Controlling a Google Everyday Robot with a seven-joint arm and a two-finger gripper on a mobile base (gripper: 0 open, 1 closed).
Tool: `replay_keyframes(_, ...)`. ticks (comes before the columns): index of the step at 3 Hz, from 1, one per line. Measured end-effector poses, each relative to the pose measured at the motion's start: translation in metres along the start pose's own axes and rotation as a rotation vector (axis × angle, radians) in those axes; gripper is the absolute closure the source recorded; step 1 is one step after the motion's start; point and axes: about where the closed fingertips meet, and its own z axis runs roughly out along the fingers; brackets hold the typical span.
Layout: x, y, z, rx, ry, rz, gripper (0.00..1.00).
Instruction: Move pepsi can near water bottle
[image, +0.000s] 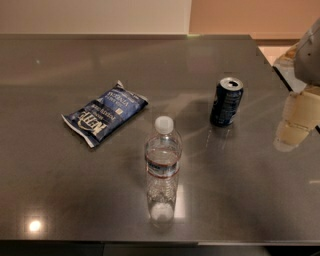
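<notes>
**Item 1. Pepsi can (226, 101).** A small dark navy cylinder with white print down its side. It has a silver top rim, and the lid shows a dark opening. It stands upright on the desk (240, 200), right of centre and towards the rear, touching nothing. Standing upright with free space all round, it looks open to a grasp from the side or from above. It is to the right of the bottle and behind it, clearly apart from it, so the move appears not yet done.

**Item 2. Water bottle (162, 167).** Tall clear ribbed plastic with a white cap and a thin white-and-red band. It stands upright near the front middle of the desk and serves as the mark the can is to be set beside. Being tall and light, it would likely tip if nudged.

**Item 3. Blue snack bag (105, 114).** It lies flat and askew, to the left of the bottle and behind it. It is well off the line between can and bottle, so it is probably no obstacle.

**Item 4. Claw (301, 111).** A pale form at the right edge of the view, to the right of the can and not touching it. It holds nothing visible. It is wide apart. It is nearer the can than any other item, which suggests the approach stage.
</notes>
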Motion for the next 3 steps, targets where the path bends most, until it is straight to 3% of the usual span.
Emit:
replay_keyframes(2,-0.002,-0.002,0.000,0.002,-0.010,0.004,0.00)
replay_keyframes(3,-0.008,-0.017,0.009,-0.019,-0.069,0.033,0.00)
